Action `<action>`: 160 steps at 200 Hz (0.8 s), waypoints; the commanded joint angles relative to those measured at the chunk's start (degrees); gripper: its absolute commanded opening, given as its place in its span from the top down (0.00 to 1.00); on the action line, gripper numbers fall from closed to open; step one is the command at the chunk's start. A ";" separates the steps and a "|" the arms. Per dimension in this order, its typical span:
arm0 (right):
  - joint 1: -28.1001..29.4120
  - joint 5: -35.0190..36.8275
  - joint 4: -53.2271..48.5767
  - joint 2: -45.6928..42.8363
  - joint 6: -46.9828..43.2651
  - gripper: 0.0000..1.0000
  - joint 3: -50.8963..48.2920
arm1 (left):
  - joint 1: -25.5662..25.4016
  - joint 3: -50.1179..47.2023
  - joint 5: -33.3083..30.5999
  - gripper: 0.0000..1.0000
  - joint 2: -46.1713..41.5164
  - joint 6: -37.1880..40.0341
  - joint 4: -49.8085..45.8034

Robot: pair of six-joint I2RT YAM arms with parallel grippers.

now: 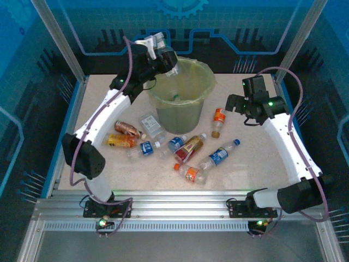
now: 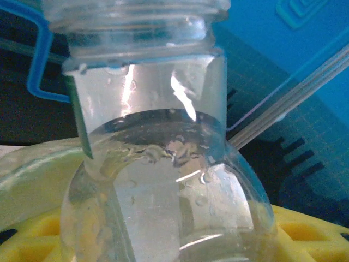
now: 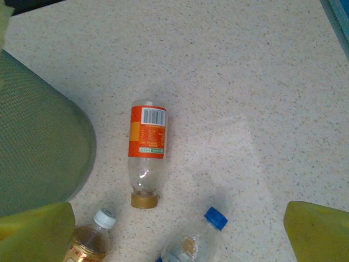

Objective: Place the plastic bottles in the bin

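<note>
Clear bottle (image 2: 163, 180) being clamped by left gripper (image 1: 166, 57) over bin (image 1: 210, 82) (probably inside rim); release being awaited; right gripper (image 1: 238, 103) spread.

It was a robotics lab cell: a speckled beige tabletop (image 1: 256, 164) boxed in by silver aluminium frame posts (image 1: 57, 38) and translucent blue wall panels printed with a gear-and-circuit pattern (image 1: 182, 6). A white-and-black left robot arm (image 1: 103, 117) and its matching right arm (image 1: 286, 136) were bolted to a slotted silver aluminium rail (image 1: 180, 210).
</note>
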 commanded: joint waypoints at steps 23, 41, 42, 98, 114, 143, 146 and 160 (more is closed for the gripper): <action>-0.57 2.28 -4.01 -3.52 2.53 0.00 -3.59 | -2.48 4.67 3.04 0.72 5.60 8.40 -3.43; -0.50 1.88 -4.50 -4.80 3.27 0.00 -5.99 | -3.38 4.87 3.33 0.70 7.06 10.67 -3.99; -0.50 1.78 -4.54 -4.81 3.29 0.00 -6.13 | -3.41 4.87 3.33 0.70 7.13 10.81 -4.02; -0.36 -3.75 -4.23 -9.01 7.14 0.00 -15.93 | -5.09 3.14 2.18 0.67 9.20 15.94 -4.17; -0.32 -4.93 -2.84 -10.49 8.25 0.00 -18.66 | -5.19 2.53 2.22 0.66 9.81 16.22 -4.03; -0.21 -6.44 -1.22 -11.66 10.55 0.00 -22.59 | -5.18 2.06 2.09 0.64 11.20 16.50 -4.21; -0.18 -6.60 -1.05 -11.86 10.66 0.00 -22.95 | -5.19 2.06 2.09 0.63 11.35 16.49 -4.29; -0.22 -7.61 0.09 -12.23 11.12 0.00 -24.25 | -5.20 2.14 2.19 0.60 12.05 16.49 -4.31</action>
